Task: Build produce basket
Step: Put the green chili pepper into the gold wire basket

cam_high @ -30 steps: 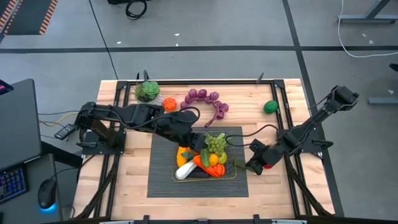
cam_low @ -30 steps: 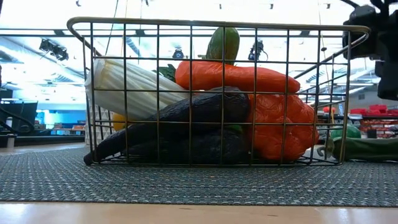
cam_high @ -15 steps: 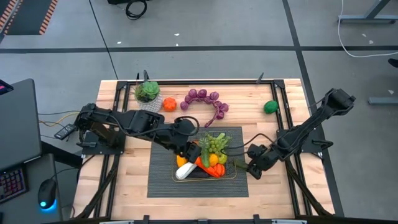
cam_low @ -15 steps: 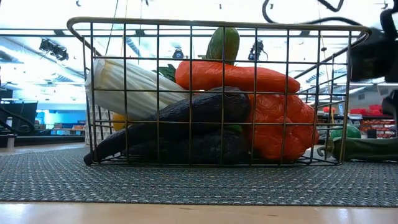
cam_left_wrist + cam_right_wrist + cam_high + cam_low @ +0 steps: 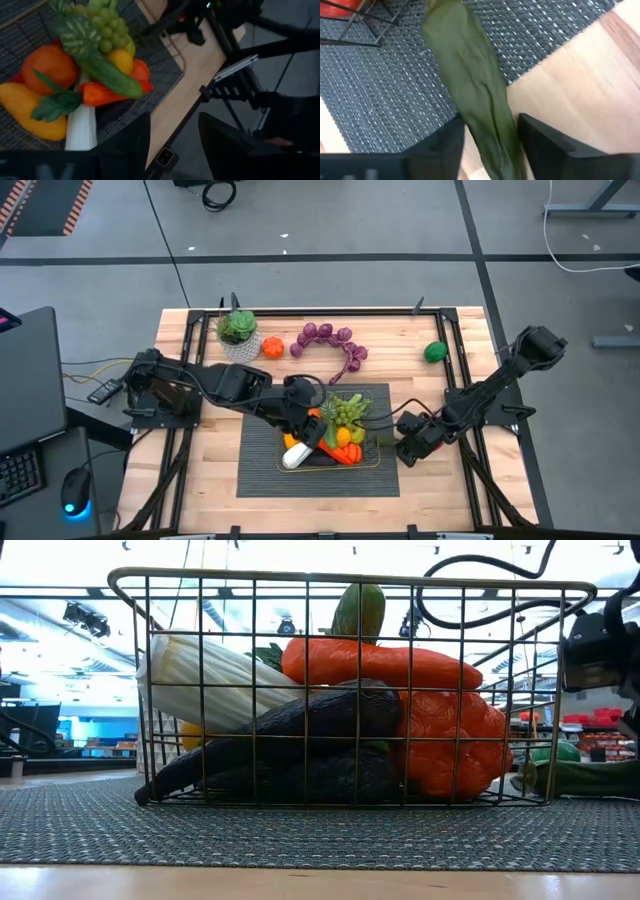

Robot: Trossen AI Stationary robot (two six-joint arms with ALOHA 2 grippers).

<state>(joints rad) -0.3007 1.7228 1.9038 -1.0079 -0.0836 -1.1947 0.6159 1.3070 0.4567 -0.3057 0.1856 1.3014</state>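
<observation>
The brass wire basket [image 5: 375,463] stands on the dark mat and holds the produce: leek [image 5: 205,680], carrot [image 5: 380,662], eggplant [image 5: 300,725], green grapes [image 5: 97,22] and others. My left gripper [image 5: 175,145] hovers open over the basket's left part [image 5: 305,430], with nothing between its fingers. My right gripper [image 5: 492,145] is low at the mat's right edge [image 5: 410,445]. It is closed around a long green pepper [image 5: 470,85] that lies partly on the mat and partly on the wood. My right gripper has the green pepper's two long sides [image 5: 507,135] between its two fingers, which come steeply from above and stand across the pepper. The pepper lies flat, one end on the mat near the basket [image 5: 445,30], the rest on the wooden table.
At the table's far side lie a string of purple onions [image 5: 330,340], an orange [image 5: 272,347], a green apple [image 5: 434,351] and a succulent in a white pot [image 5: 237,328]. Bare wood lies to the left and right of the mat [image 5: 260,480].
My left gripper has moved toward the table's near edge and a little lower, over the basket's left part. My right gripper has sunk toward the mat's right edge. The produce in the basket has kept still.
</observation>
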